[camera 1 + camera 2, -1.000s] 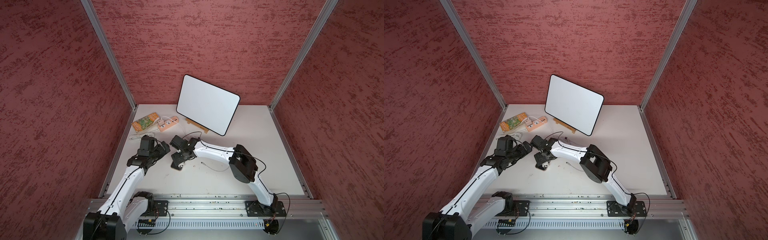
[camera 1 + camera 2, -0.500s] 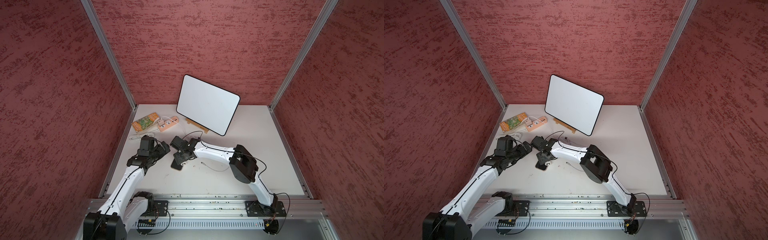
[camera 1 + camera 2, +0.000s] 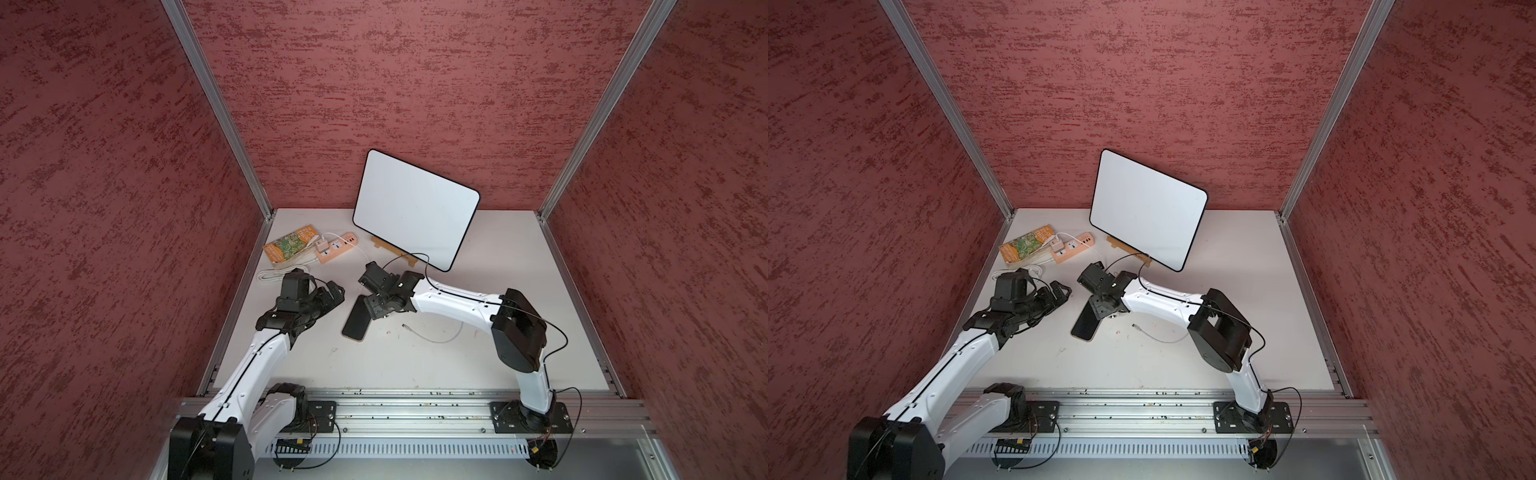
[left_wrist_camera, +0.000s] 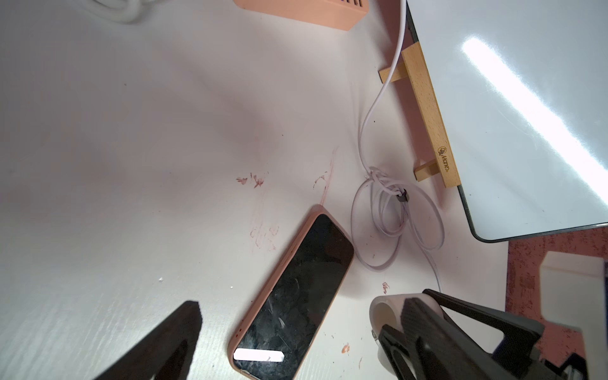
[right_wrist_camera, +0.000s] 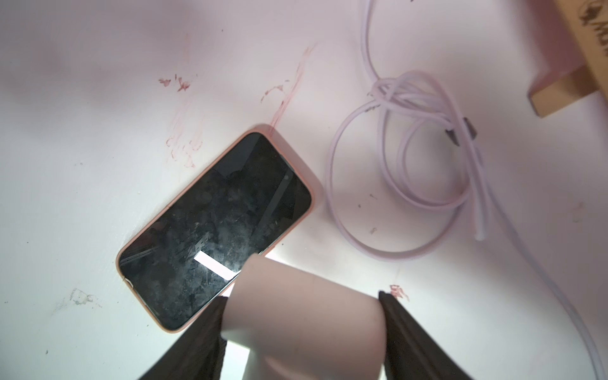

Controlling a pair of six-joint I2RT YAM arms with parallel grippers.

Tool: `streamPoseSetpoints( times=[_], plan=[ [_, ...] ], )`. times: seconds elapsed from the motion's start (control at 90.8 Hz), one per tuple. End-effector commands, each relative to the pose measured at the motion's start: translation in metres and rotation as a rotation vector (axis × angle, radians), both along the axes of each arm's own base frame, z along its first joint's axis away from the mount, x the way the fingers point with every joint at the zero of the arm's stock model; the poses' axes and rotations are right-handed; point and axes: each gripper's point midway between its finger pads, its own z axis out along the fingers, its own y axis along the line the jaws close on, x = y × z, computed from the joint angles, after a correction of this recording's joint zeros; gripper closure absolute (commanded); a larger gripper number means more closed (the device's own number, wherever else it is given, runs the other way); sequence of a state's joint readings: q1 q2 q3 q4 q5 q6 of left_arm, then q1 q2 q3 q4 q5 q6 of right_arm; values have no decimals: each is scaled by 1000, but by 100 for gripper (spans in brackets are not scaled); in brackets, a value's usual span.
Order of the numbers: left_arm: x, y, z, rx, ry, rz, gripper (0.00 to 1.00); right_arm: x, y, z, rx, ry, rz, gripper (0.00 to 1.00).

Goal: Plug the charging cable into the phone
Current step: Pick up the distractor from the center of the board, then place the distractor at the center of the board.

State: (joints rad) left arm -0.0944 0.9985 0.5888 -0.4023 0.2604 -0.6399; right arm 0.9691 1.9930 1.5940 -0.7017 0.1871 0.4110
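Right wrist view has the right end effector clamped on a pale cylinder nearest, the phone flat on the counter just beyond, the charging cable loosely coiled beside it (left end effector, in a top view, gapes wide and empty).

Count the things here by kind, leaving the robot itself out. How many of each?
Phone: 1
White cables: 2 (charging cable, thicker bundled cord)
Power strip: 1
White board on wooden stand: 1
Printed packet: 1
White roll, in the right hand: 1
Total: 7
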Motion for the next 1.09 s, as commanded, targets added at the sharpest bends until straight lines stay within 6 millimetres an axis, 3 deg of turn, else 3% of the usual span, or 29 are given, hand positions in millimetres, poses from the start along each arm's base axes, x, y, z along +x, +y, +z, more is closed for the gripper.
streamPoseSetpoints(
  times=[0.0, 0.242, 0.43, 0.716, 0.882, 1.08],
  plan=[
    [7, -21, 7, -101, -35, -78, 0, 12, -8, 22, 76, -52, -26, 38],
    [13, -51, 25, -133, -81, -151, 0, 13, -40, 38, 123, -72, -67, 37],
    [14, -79, 31, -130, -92, -220, 0, 20, -75, 53, 164, -93, -122, 37],
    [14, -123, 36, -174, -110, -332, 0, 36, -146, 68, 202, -126, -263, 37],
    [10, -134, 39, -183, -104, -369, 0, 43, -188, 77, 213, -151, -357, 37],
    [7, -144, 33, -189, -94, -409, 0, 54, -241, 70, 205, -150, -489, 37]
  ],
)
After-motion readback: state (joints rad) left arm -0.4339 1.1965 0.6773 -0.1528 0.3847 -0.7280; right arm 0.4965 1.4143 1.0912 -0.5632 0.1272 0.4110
